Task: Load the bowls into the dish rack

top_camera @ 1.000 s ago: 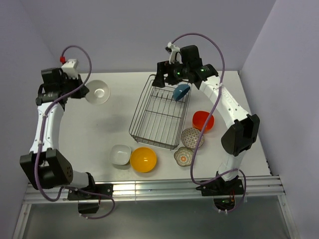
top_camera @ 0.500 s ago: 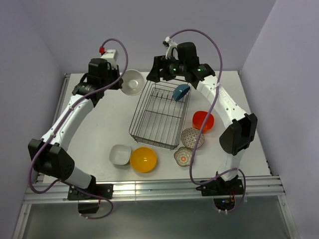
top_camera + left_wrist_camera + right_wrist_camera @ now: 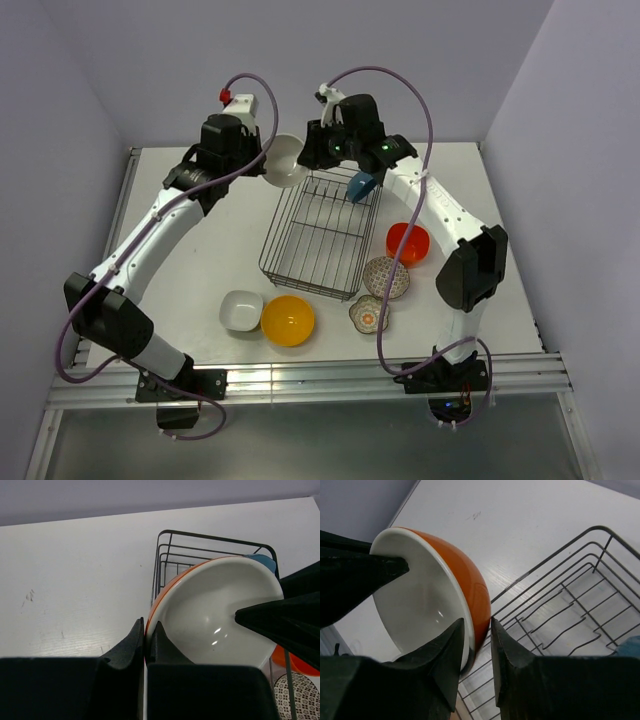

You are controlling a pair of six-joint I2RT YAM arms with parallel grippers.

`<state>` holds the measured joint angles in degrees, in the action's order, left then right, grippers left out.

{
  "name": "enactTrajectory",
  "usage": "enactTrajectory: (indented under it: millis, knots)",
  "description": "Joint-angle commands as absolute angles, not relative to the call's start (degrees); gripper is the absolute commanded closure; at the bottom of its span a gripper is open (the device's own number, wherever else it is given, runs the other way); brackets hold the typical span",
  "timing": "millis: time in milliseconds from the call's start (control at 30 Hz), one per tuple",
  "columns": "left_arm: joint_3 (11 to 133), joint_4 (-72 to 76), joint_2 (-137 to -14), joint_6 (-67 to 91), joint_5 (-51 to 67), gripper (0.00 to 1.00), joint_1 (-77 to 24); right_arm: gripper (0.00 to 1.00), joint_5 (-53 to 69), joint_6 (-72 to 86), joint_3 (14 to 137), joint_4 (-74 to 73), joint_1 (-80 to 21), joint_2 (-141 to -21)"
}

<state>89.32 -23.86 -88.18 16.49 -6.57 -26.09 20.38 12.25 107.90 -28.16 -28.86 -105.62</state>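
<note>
A bowl [image 3: 285,160], white inside and orange outside, hangs tilted over the far left corner of the dish rack [image 3: 270,250]. My left gripper [image 3: 262,165] is shut on its rim [image 3: 146,630]. My right gripper [image 3: 308,160] meets it from the other side, its jaws standing on either side of the opposite rim [image 3: 477,630] with a narrow gap. The bowl [image 3: 425,595] fills the left of the right wrist view, above the rack wires [image 3: 560,605]. A blue-inside bowl [image 3: 364,183] leans in the rack's far right corner.
Right of the rack lie a red-orange bowl [image 3: 408,241], a grey patterned bowl [image 3: 386,277] and a small floral bowl [image 3: 369,313]. In front of the rack sit a white bowl [image 3: 242,310] and a yellow bowl [image 3: 288,320].
My left arm has swung the white-inside bowl from the far left of the table over to the rack's far left corner. My right gripper has come to it and narrowed round its rim.
</note>
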Motion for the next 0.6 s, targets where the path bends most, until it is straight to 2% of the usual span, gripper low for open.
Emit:
enactTrajectory:
  millis: [0,33,67,133,167,233,267,400,433,567]
  knots:
    - [92.8,-20.7,-87.7,18.3,-6.8,1.0,-27.1,0.67,16.1,10.0,106.9,-25.5,-30.4,-104.3]
    - [93.2,-21.1,-87.9,18.5,-6.3,1.0,-27.1,0.76,16.0,9.8,107.1,-25.8,-30.5,-104.4]
    - [93.6,-21.4,-88.1,18.6,-5.9,1.0,-27.2,0.98,16.0,9.8,107.6,-26.4,-30.5,-104.6]
    - [95.0,-22.1,-88.3,19.0,-4.9,0.87,-27.2,1.0,16.4,9.8,109.2,-27.9,-30.4,-105.1]
    - [96.1,-22.5,-88.3,18.9,-4.7,0.68,-27.2,1.0,16.7,9.9,109.4,-27.9,-30.4,-105.0]
    - [97.3,-23.2,-88.2,18.4,-4.6,0.48,-27.1,1.0,16.7,10.8,108.7,-27.0,-30.3,-104.2]
    - [98.4,-23.9,-87.8,17.6,-4.1,0.32,-27.1,1.0,16.9,11.2,107.9,-26.6,-30.0,-103.9]
    - [98.6,-23.6,-85.2,17.4,4.2,0.07,-24.9,1.0,22.2,14.9,106.6,-25.5,-27.4,-103.8]
    - [98.3,-23.2,-84.5,17.7,7.4,0.02,-23.9,1.0,26.7,17.2,106.2,-24.3,-26.6,-103.7]
    - [93.2,-18.7,-80.8,21.5,25.3,0.0,-19.0,1.0,39.1,26.1,101.4,-15.8,-20.9,-102.9]
